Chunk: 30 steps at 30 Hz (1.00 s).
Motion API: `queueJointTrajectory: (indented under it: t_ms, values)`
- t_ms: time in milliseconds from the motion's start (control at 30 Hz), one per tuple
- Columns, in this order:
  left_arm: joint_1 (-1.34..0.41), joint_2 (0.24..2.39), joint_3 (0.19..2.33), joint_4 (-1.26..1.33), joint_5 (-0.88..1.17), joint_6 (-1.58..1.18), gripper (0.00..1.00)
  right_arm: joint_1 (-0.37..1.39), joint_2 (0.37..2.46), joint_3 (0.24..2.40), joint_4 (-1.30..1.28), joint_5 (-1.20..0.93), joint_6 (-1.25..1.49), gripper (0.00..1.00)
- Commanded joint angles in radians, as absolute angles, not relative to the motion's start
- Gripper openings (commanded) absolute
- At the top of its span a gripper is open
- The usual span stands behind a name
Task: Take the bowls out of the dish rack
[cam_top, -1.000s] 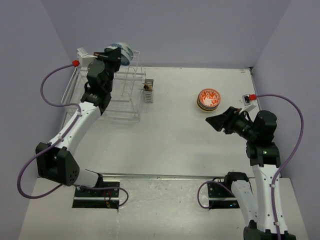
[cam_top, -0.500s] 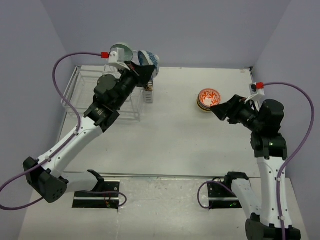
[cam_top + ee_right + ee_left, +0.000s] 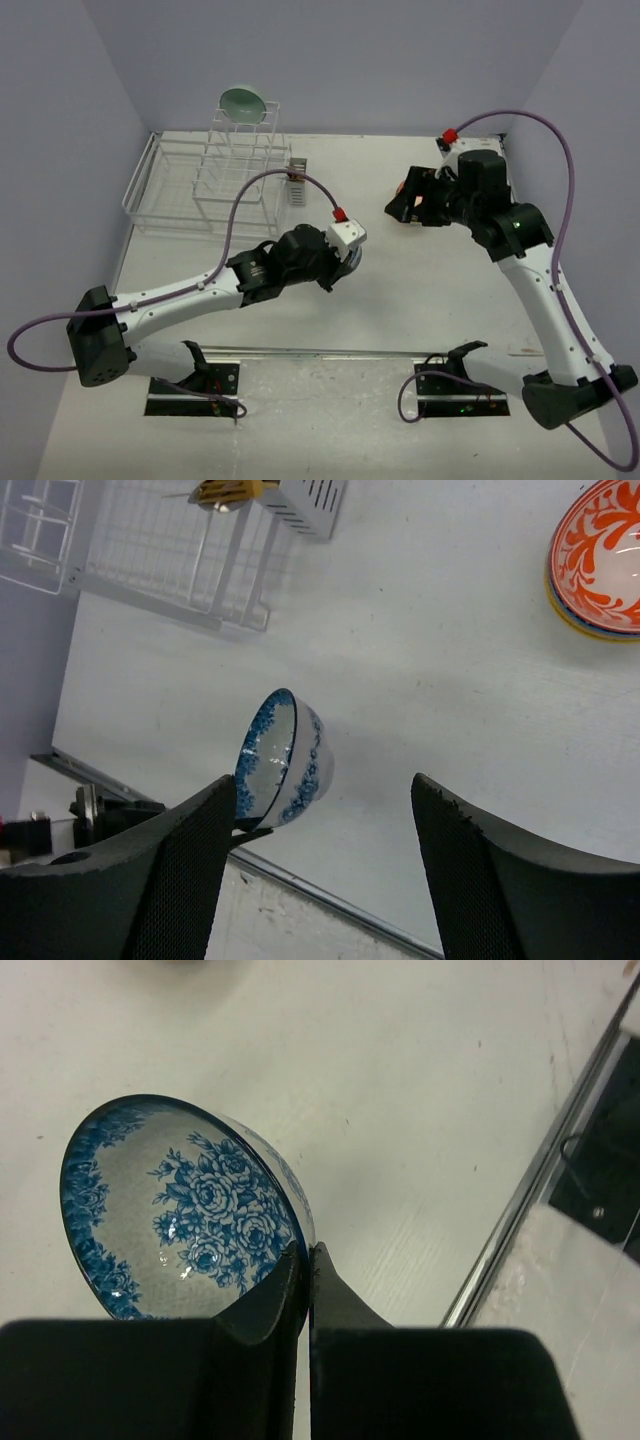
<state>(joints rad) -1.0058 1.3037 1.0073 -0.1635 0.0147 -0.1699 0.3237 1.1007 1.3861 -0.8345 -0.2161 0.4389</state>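
My left gripper [image 3: 347,262] is shut on the rim of a blue-patterned bowl [image 3: 180,1210] and holds it tilted on edge well above the table, near the front middle. The same bowl shows in the right wrist view [image 3: 282,758]. My right gripper [image 3: 322,780] is open and empty, raised above the table by the stack of bowls topped by an orange-red one [image 3: 600,560]. In the top view the right gripper [image 3: 403,206] hides most of that stack. A pale green bowl [image 3: 243,103] stands in the top of the white dish rack [image 3: 190,190].
The grey cutlery cup [image 3: 297,187] stands at the rack's right side, with something brown in it. The table's front metal edge [image 3: 530,1190] runs close to the held bowl. Walls close in the left, back and right.
My left arm has carried the blue-patterned bowl from the rack top down toward the front middle of the table. My right arm has risen and swung left over the bowl stack.
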Motion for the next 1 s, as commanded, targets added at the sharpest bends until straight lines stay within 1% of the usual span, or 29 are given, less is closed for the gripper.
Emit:
queueJointTrajectory:
  t_ms: [0,100,233,400,500,600,633,667,700,967]
  values:
    - [-1.054,1.293,0.996,-0.138,-0.032,-0.029,0.00,0.402,1.201,1.457,-0.943,-0.097,0.408,0.72]
    - [-1.095,1.301,0.994,-0.146,-0.052,-0.005,0.00,0.480,1.282,1.447,-0.963,-0.091,0.391,0.70]
    - [-1.121,1.308,0.991,-0.144,-0.075,0.047,0.00,0.527,1.362,1.396,-0.980,-0.087,0.379,0.67]
    - [-1.146,1.357,0.999,-0.133,-0.127,0.080,0.00,0.618,1.448,1.385,-0.997,-0.055,0.373,0.65]
    - [-1.150,1.382,1.017,-0.141,-0.132,0.086,0.00,0.649,1.500,1.390,-1.000,-0.029,0.376,0.58]
    - [-1.154,1.400,1.043,-0.152,-0.147,0.078,0.00,0.663,1.545,1.371,-0.985,-0.005,0.376,0.40]
    - [-1.154,1.404,1.048,-0.153,-0.146,0.078,0.00,0.661,1.557,1.365,-0.973,-0.003,0.379,0.29]
    - [-1.154,1.410,1.052,-0.153,-0.147,0.075,0.00,0.661,1.571,1.364,-0.965,0.018,0.388,0.22]
    - [-1.157,1.411,1.060,-0.155,-0.155,0.069,0.00,0.663,1.578,1.359,-0.959,0.024,0.390,0.18]
    - [-1.161,1.405,1.075,-0.149,-0.199,0.066,0.00,0.663,1.608,1.351,-0.894,0.005,0.417,0.13]
